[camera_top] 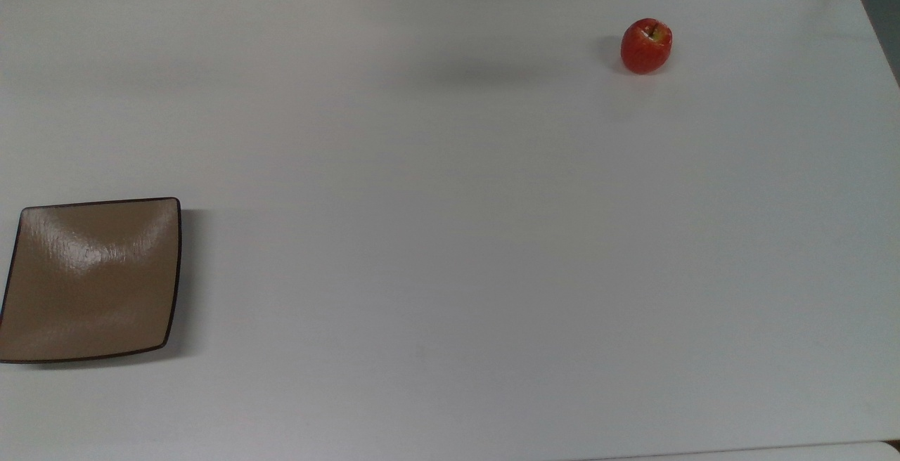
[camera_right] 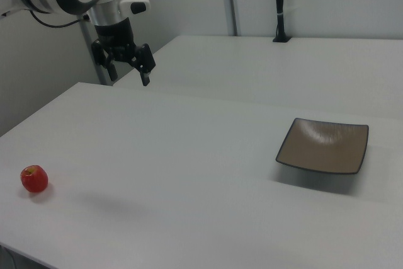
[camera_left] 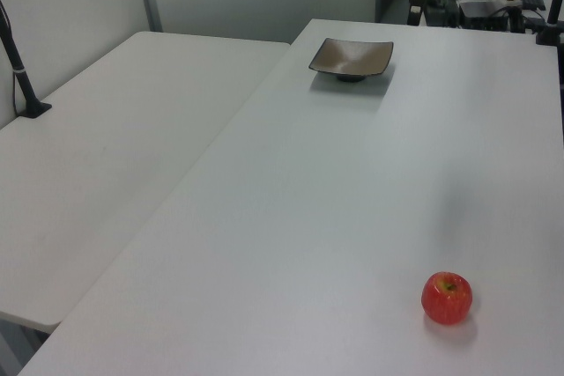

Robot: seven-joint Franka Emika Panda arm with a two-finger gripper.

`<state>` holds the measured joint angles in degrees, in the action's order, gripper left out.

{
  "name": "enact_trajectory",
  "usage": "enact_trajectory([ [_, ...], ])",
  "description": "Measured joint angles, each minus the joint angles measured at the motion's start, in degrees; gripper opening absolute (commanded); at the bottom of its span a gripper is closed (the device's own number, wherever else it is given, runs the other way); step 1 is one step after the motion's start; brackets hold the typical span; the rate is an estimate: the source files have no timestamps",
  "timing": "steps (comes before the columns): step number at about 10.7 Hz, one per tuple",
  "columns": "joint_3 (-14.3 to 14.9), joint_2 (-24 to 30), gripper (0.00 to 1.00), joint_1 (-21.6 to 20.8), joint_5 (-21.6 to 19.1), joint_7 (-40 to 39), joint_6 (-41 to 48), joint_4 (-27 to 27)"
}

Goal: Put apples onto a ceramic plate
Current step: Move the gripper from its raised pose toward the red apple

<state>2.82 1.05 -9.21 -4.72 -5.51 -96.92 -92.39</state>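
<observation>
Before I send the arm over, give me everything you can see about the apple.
The apple is small, round and red with faint pale streaks and a yellowish dimple at the stem, which faces upward. It looks whole and glossy. It sits upright on the bare white table, near the far right corner in the top view, with nothing else touching it. The square tan plate lies far off, at the top view's left edge, and is empty. In the right view the claw hangs in the air well away from the apple.
</observation>
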Motion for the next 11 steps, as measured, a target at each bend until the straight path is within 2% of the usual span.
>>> enact_trajectory([
  [8,-0.1,0.2,1.00,0.3,0.0,-0.4,0.7,-0.1],
  [11,-0.3,0.8,1.00,0.6,0.0,-0.6,4.1,-0.1],
])
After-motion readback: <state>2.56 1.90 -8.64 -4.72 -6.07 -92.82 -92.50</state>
